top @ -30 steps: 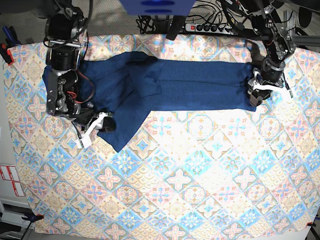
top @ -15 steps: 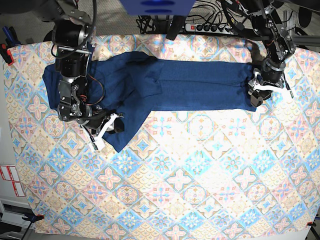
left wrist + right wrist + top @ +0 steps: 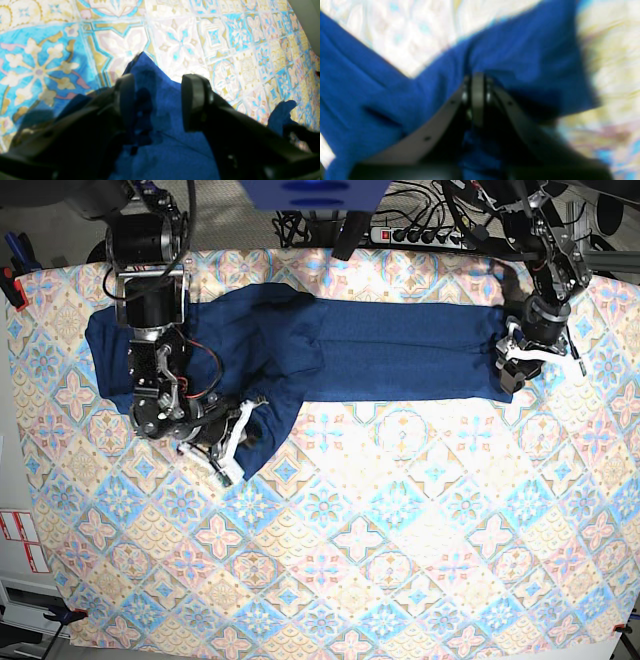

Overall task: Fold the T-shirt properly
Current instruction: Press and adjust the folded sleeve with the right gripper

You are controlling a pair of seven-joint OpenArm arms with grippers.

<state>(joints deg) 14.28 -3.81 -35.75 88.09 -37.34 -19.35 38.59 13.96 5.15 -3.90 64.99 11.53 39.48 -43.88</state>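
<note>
T-shirt (image 3: 380, 350), a plain dark navy long-sleeved garment, lies stretched in a long band across the far part of the surface (image 3: 400, 560), which is covered by a cloth printed with blue, gold and pink tiles. The body already looks narrowed into a strip, with a crease running along its length. One sleeve angles down toward the near left, ending in a point of fabric.

The right pincer (image 3: 238, 432), at the left of the overhead view, sits at the tip of that sleeve. Its wrist view is blurred, but the jaws appear pressed together, with navy cloth bunched up around them, so it seems to be pinching the sleeve end.

The left pincer (image 3: 512, 365), at the right of the overhead view, rests over the far right end of the strip. Its wrist view shows the two black pads (image 3: 192, 100) spread apart with a corner of blue fabric lying between them, not clamped.

Judging by the layout, the task is partway done: the lengthwise narrowing of the body appears made, at least on one side. Still to do, it seems, are laying the loose sleeve over the body and folding the long strip across into a compact rectangle. The cloth at the far left, under the right arm, is partly hidden, so its state cannot be told.
</note>
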